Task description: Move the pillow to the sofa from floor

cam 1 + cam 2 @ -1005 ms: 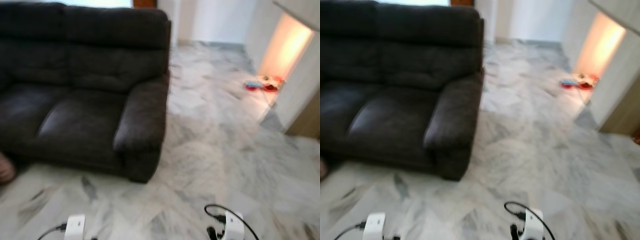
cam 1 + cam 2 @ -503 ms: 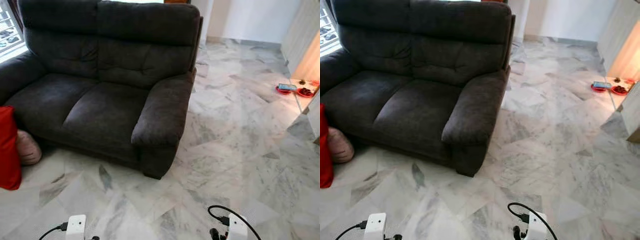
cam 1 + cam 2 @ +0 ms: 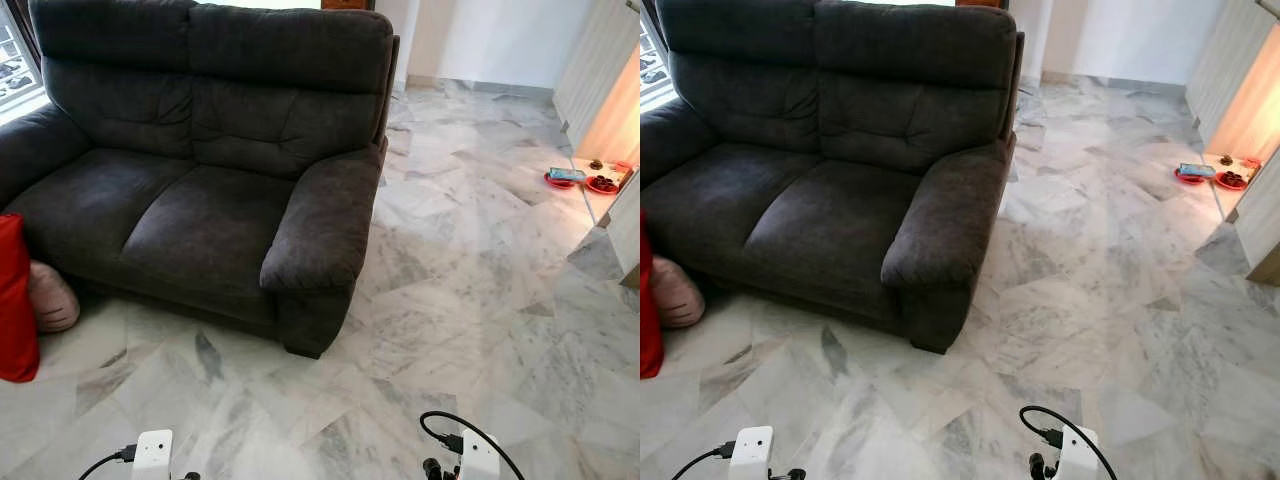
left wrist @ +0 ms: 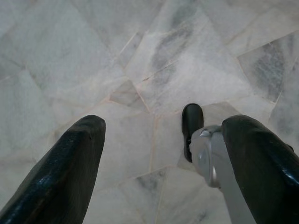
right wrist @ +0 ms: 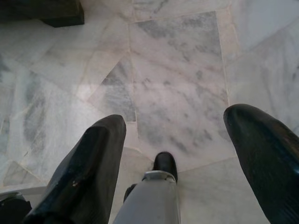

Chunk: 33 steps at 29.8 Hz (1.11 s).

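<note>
Marble floor beneath both hanging, spread end effectors.

One dark grey sofa stands at ten o'clock, with two seat cushions and two back cushions. Two pillows lie on the floor at nine o'clock: one red pillow and one pink pillow just behind it, touching the sofa's base. Two small red dishes sit on the floor at two o'clock. Two grippers hang over the marble floor, the left gripper and the right gripper, each with two black fingers spread apart.
</note>
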{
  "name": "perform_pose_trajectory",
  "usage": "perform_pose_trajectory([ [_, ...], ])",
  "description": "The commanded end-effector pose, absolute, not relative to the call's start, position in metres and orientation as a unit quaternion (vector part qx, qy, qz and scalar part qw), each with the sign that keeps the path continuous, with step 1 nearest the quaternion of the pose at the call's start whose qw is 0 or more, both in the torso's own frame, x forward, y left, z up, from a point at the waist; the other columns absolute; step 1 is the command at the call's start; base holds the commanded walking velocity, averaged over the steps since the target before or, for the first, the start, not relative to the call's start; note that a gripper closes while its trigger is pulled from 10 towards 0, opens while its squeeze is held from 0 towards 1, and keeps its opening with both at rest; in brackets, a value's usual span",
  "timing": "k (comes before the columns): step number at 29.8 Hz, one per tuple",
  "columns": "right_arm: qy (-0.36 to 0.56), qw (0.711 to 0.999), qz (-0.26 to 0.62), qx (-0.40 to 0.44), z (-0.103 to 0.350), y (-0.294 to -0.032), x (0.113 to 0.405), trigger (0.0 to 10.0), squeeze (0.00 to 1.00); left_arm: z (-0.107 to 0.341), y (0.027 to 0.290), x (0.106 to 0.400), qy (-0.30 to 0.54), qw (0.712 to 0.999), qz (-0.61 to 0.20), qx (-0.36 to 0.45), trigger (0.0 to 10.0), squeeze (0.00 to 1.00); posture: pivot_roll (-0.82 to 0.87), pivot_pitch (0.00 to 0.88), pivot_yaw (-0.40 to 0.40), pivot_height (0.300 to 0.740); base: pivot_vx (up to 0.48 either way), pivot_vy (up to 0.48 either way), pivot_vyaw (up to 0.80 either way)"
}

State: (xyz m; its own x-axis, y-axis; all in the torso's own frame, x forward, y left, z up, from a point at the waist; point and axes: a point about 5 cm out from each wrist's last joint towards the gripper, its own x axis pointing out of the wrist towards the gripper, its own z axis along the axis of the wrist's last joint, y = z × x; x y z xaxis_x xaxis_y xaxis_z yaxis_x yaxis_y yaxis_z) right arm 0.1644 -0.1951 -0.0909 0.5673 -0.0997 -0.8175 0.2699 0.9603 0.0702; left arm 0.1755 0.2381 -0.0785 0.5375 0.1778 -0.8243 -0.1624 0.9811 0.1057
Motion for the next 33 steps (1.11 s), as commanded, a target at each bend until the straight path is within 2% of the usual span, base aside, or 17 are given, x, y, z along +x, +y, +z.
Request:
perform_pose_trajectory([
  [1,0.452,0.880,-0.110,0.100,-0.0908,-0.1935,0.1653,10.0,0.00,-0.0794,0.2384,0.1736,0.474,0.875,0.101,0.001,10.0,0.00,-0.07,0.000,-0.014,0.740,0.000,0.330,0.00],
  [33,0.454,0.879,-0.106,0.095,-0.0910,-0.1943,0.1645,10.0,0.00,-0.0801,0.2375,0.1726,0.475,0.874,0.100,-0.002,10.0,0.00,-0.06,0.000,-0.020,0.740,0.000,0.411,0.00],
])
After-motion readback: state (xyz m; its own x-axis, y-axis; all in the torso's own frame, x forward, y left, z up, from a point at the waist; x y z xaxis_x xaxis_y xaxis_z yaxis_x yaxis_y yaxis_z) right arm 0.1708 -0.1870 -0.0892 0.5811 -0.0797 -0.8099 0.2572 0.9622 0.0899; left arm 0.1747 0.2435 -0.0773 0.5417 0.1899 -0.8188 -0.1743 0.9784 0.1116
